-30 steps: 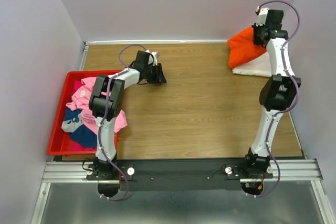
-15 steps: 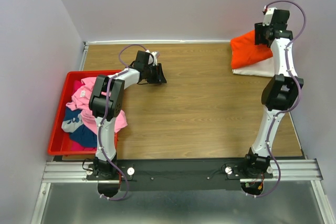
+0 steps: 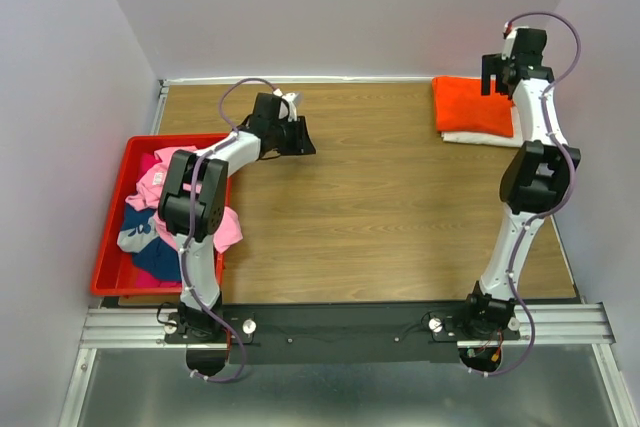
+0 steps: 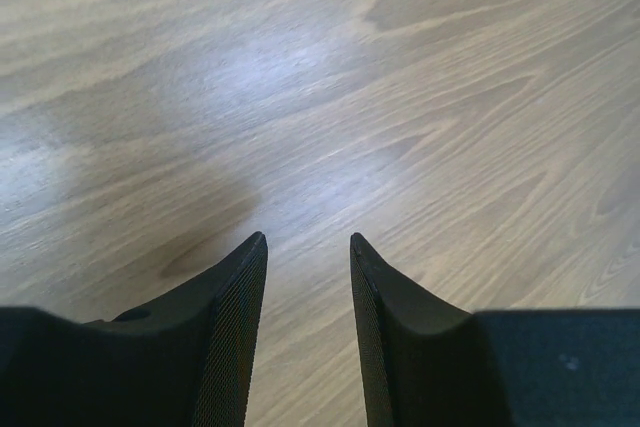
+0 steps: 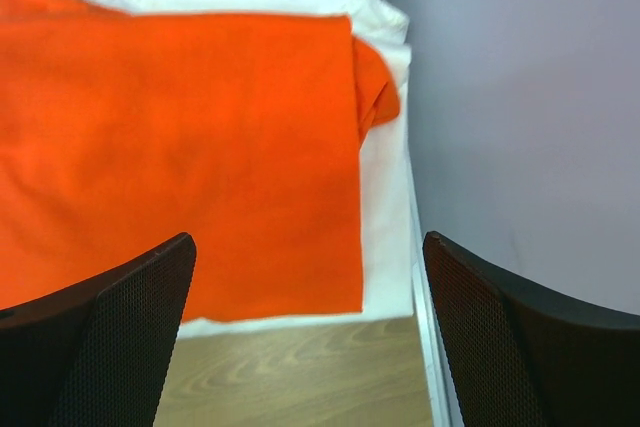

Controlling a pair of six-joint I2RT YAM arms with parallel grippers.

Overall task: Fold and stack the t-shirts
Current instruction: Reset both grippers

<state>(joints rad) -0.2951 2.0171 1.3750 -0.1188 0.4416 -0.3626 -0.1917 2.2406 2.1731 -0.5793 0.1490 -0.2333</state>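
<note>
A bright orange t-shirt [image 3: 472,104] lies folded flat on top of a cream-white t-shirt [image 3: 482,137] at the table's far right corner. My right gripper [image 3: 497,75] hovers just over the stack's right edge, jaws wide open and empty. In the right wrist view the orange t-shirt [image 5: 180,147] covers most of the white one [image 5: 385,207], and the right gripper [image 5: 308,239] holds nothing. My left gripper [image 3: 303,137] hangs over bare wood at the far left-centre. It is open with a narrow gap, and the left wrist view shows the left gripper [image 4: 306,237] empty.
A red plastic bin [image 3: 108,247] at the left edge holds a heap of pink cloth [image 3: 165,182] and dark blue cloth [image 3: 160,259]. Grey walls close the back and both sides. The right wall [image 5: 520,97] stands right beside the stack.
The right gripper opened and let go of the orange t-shirt, which dropped from a raised bunch to lie flat on the white one. The left arm shifted slightly.
</note>
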